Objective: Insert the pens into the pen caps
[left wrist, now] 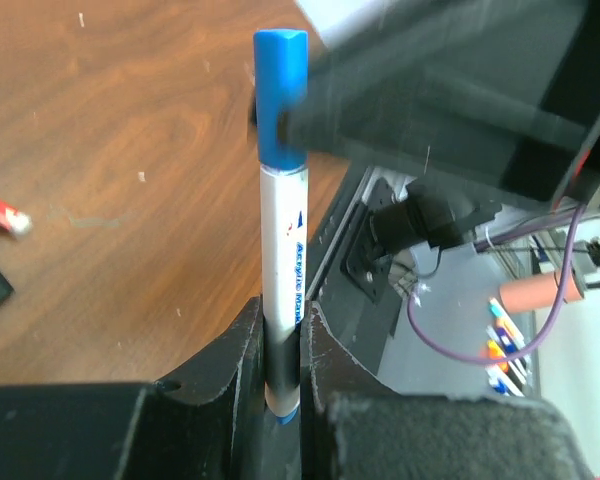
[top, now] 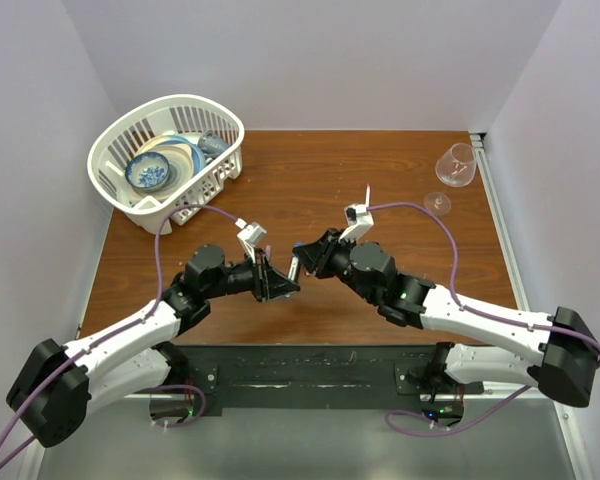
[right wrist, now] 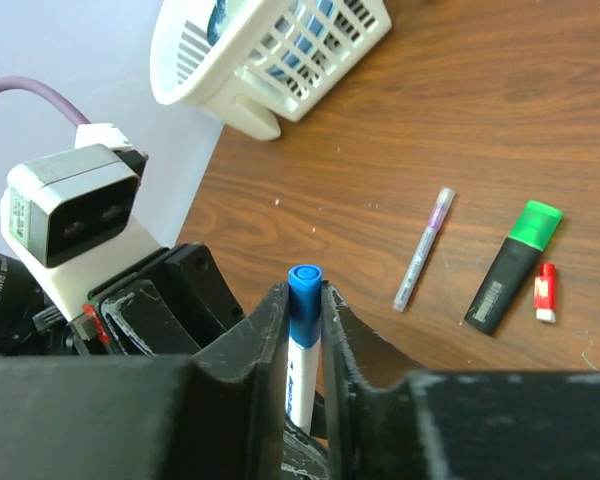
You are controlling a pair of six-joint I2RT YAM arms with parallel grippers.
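Closest to the lens, the left gripper (left wrist: 282, 318) is seen clamped narrowly on the lower end of a white pen (left wrist: 283, 240), which is held off the wooden table (left wrist: 100, 120) between the two arms. At the white pen's other end a blue cap (right wrist: 305, 285) is fitted. The right gripper (right wrist: 305, 295) is around that cap, its jaws opening slightly to either side. The cap appears seated against the white pen's barrel, so this pairing is judged done or nearly so, with only release and set-down left. Well apart from the white pen, a thin purple pen (right wrist: 423, 250) lies flat on the table. Farther from the white pen lies a black marker (right wrist: 510, 275) with a green end, and just past that a small red cap (right wrist: 545, 290). Whether the purple pen and the marker are capped cannot be told. The red cap is judged to be awaiting its pen.
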